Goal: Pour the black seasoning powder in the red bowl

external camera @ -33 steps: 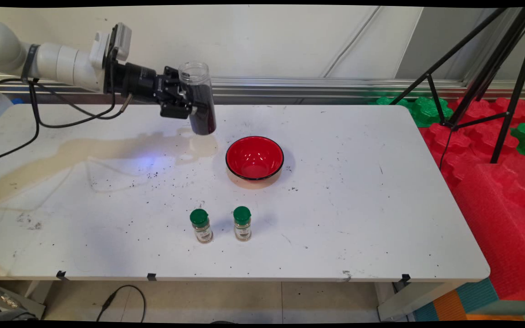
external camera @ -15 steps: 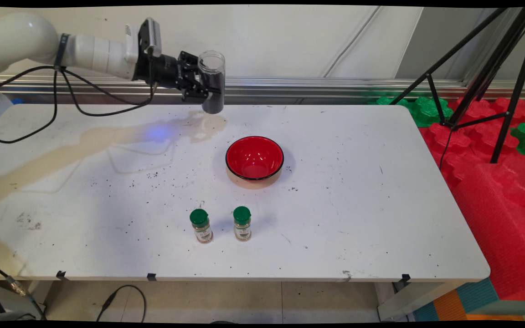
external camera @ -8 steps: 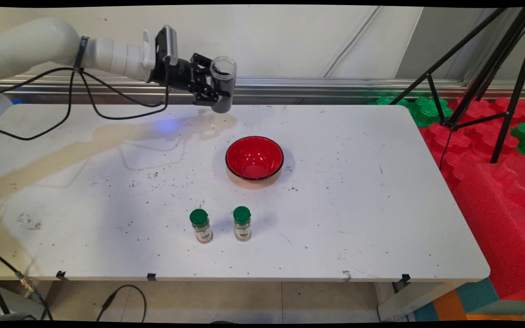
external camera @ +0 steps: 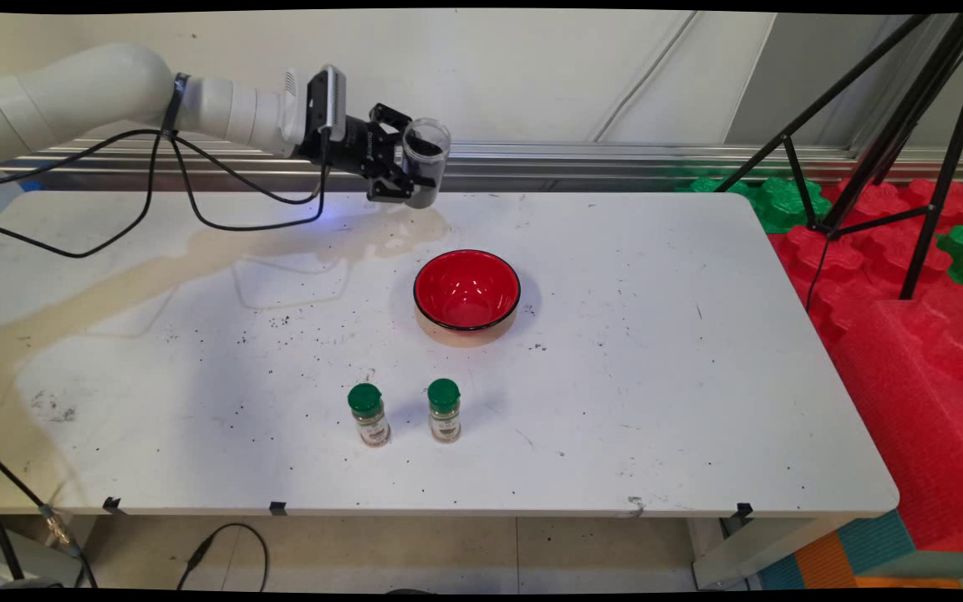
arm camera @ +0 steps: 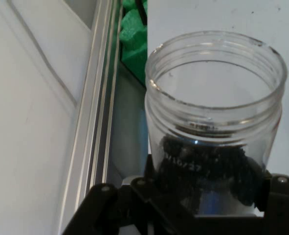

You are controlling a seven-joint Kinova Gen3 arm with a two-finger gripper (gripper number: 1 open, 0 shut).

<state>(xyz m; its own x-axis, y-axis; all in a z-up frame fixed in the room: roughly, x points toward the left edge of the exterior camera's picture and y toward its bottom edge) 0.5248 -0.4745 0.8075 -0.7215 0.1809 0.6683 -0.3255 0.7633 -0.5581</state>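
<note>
- gripper [external camera: 409, 171] is seen clamped on a clear open-mouthed jar [external camera: 425, 171], held in the air over the desk's [external camera: 657, 334] far edge, near the wall rail [external camera: 615, 155].
- in the hand view the jar [arm camera: 215, 127] is seen pinched low between the fingers [arm camera: 276, 193]; dark granules sit at its bottom, no lid on it.
- jar looks tilted, mouth turned partly toward the camera in the main view; exact angle cannot be told.
- red bowl [external camera: 466, 290] sits on the desk nearer the camera than the jar and slightly right, well apart from it.
- two green-capped spice bottles [external camera: 369, 414] [external camera: 445, 410] stand upright side by side near the front edge, apart from each other, well away from the gripper.
- dark specks are scattered on the desk, and the arm's tan shadow [external camera: 197, 259] runs from the left toward the jar's shadow.
- risk, judged: with no lid and a tilt, granules could be spilled onto the desk or behind it if the jar is tipped further outside the bowl.
- risk, judged: grip is low on a smooth wall, so the jar could slip or rotate under a fast swing.
- risk, judged: rail and wall are close behind; backward motion could knock the jar.
- hanging black cables [external camera: 197, 201] could drag on the desk's left part.
- open room: wide bare desk to the right of the bowl; between bowl and bottles also free.
- tripod legs [external camera: 891, 142] and red foam blocks [external camera: 933, 334] bound the right side past the desk edge.
</note>
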